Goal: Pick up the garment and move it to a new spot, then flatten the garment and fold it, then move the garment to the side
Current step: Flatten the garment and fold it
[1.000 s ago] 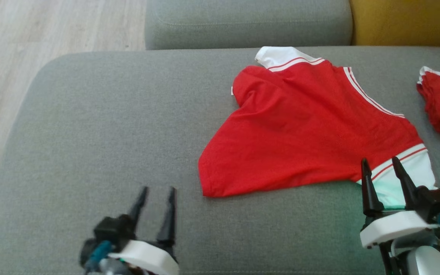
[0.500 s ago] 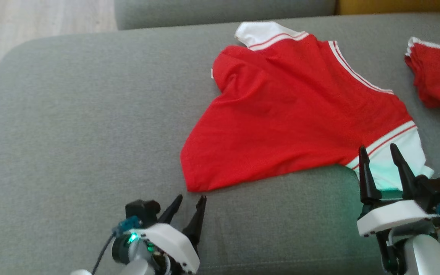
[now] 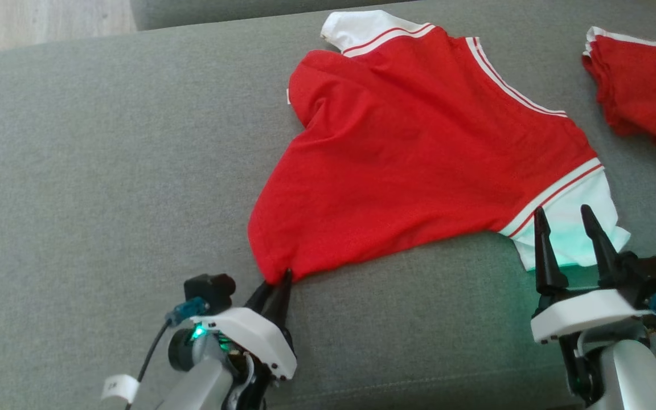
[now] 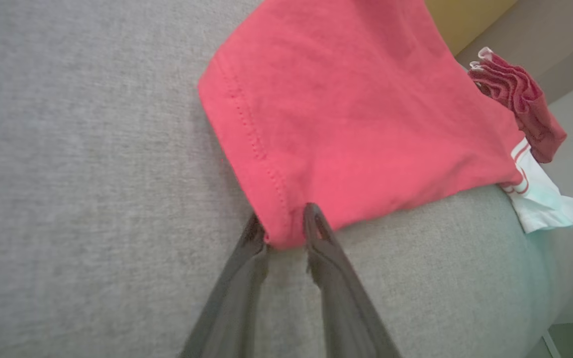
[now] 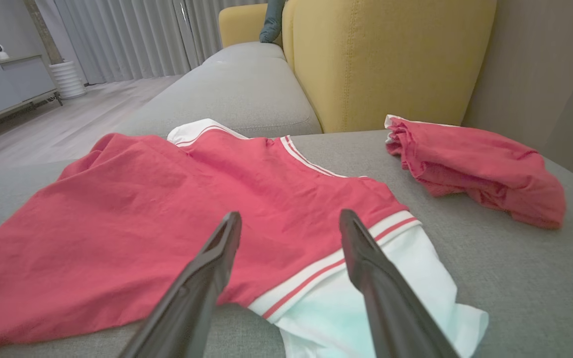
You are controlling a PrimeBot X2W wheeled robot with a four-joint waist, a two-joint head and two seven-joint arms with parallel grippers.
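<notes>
Flatten step, I think. Garment [image 3: 419,148] is lying rumpled on the grey cushion [image 3: 106,142]. Left gripper [image 3: 275,285] is pinching the near hem corner, jaws clamped on cloth. Right gripper [image 3: 561,213] is hovering over the white sleeve, jaws apart. Next: right needs a grip, then the 2 pull apart.

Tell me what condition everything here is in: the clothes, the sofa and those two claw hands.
red shirt: spread out on the sofa, unfolded, lightly wrinkled.
left gripper: shut on the red shirt's nearest hem corner.
right gripper: open, holding nothing, fingertips over the white sleeve.
second red garment: folded into a layered bundle, apart from the shirt.
sofa cushion: bears both garments.
</notes>
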